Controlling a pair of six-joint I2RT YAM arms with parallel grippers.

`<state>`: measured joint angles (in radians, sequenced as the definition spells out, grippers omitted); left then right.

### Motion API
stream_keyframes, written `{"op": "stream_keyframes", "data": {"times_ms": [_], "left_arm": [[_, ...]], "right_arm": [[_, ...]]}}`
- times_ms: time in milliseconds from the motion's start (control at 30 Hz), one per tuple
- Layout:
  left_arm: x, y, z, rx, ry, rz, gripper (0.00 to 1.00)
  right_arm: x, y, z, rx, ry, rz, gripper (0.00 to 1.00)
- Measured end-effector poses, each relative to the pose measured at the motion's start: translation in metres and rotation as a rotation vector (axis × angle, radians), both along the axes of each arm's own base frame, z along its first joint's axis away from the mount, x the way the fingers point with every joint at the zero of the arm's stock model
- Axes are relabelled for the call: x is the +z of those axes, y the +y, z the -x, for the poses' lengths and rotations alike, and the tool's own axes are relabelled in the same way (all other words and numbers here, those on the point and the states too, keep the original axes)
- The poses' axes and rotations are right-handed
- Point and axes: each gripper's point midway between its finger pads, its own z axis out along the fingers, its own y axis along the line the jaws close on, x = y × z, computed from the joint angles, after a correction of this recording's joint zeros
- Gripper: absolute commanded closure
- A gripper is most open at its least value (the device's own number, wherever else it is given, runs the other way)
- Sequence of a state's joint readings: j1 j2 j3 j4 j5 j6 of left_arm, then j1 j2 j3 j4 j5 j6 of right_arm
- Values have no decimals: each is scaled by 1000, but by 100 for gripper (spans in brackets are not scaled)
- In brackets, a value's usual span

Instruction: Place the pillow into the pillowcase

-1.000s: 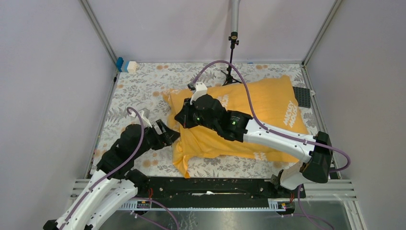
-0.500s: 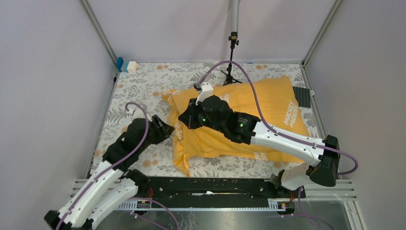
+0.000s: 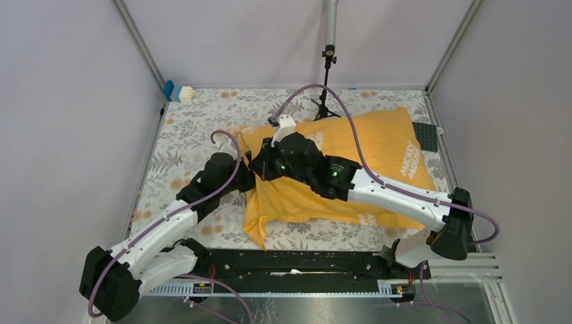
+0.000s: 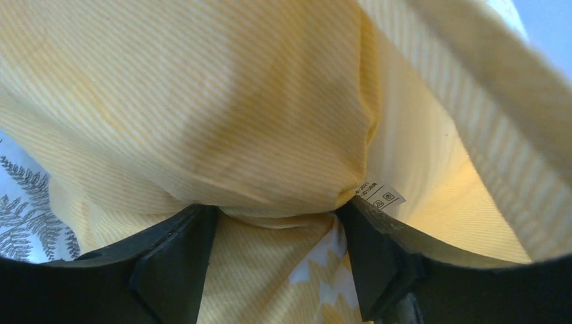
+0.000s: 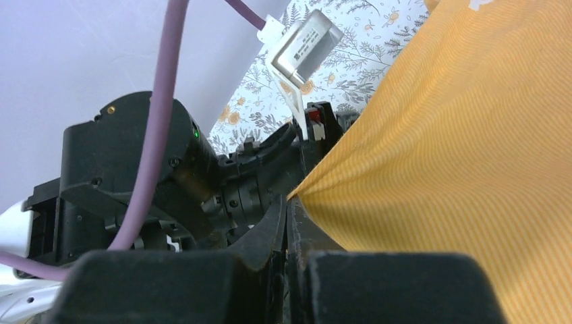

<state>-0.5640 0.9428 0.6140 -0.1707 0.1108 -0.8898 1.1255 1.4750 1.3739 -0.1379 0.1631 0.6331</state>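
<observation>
Pillowcase (image 3: 378, 145), wrinkly fine-striped orange cloth: R hand (image 5: 289, 201) pinches it, L hand (image 4: 273, 214) spread.

Bright, even light; up close the pillowcase (image 4: 202, 101) blurs and glows translucent

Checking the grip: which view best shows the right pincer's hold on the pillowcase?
Right wrist: the right pincer is shut on a pinched fold of the pillowcase. Top external hides the pinch; left wrist shows only yellow cloth.
</observation>
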Motion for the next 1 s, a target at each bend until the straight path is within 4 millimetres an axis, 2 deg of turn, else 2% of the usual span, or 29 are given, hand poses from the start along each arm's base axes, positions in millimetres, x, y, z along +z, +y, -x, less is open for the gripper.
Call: {"op": "stream_keyframes", "data": {"times_ms": [133, 233, 400, 600, 833, 1000], "left_arm": [[-7, 4, 7, 0, 8, 0, 24], [6, 13, 17, 5, -23, 6, 20], [8, 32, 35, 32, -15, -35, 17], [7, 45, 50, 39, 4, -64, 8], [20, 49, 56, 47, -38, -32, 4], [33, 50, 55, 68, -79, 10, 5]], "right_arm": [[-8, 9, -5, 2, 6, 26, 100], [-14, 14, -9, 0, 14, 45, 100], [-3, 24, -1, 55, 23, 15, 100], [1, 30, 8, 104, 34, -11, 100], [4, 29, 5, 94, 23, -31, 100], [-10, 22, 8, 94, 24, -32, 100]]}}
